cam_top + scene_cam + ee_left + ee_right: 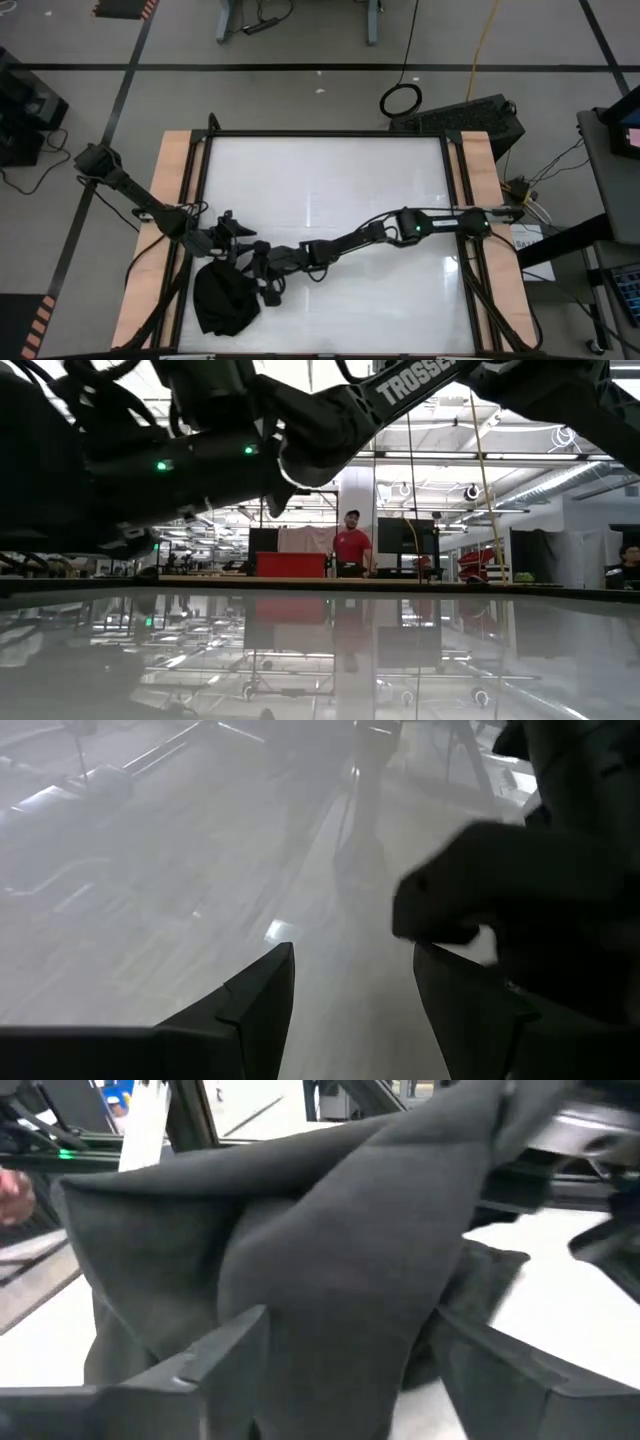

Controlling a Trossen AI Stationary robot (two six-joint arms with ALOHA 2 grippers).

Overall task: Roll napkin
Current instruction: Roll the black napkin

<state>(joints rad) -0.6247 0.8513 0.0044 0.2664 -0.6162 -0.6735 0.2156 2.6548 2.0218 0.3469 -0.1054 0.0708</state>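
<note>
The black napkin lies bunched in a heap at the table's near left corner. In the right wrist view it rises in thick folds. My right gripper reaches across the table to the heap's right side. It is open, with a raised fold of the napkin between its two fingers. My left gripper hovers just beyond the heap's far edge. It is open and empty, with bare table between its fingers. The white tag is out of sight. My right gripper stands with one open finger on either side of a raised fold of the napkin, coming at it low from the table's right. I cannot tell whether the fingers touch the cloth.
The white tabletop stretches bare to the far and right sides, with wooden boards along its left and right edges. The two arms crowd together above the heap. A person stands far off in the room behind.
</note>
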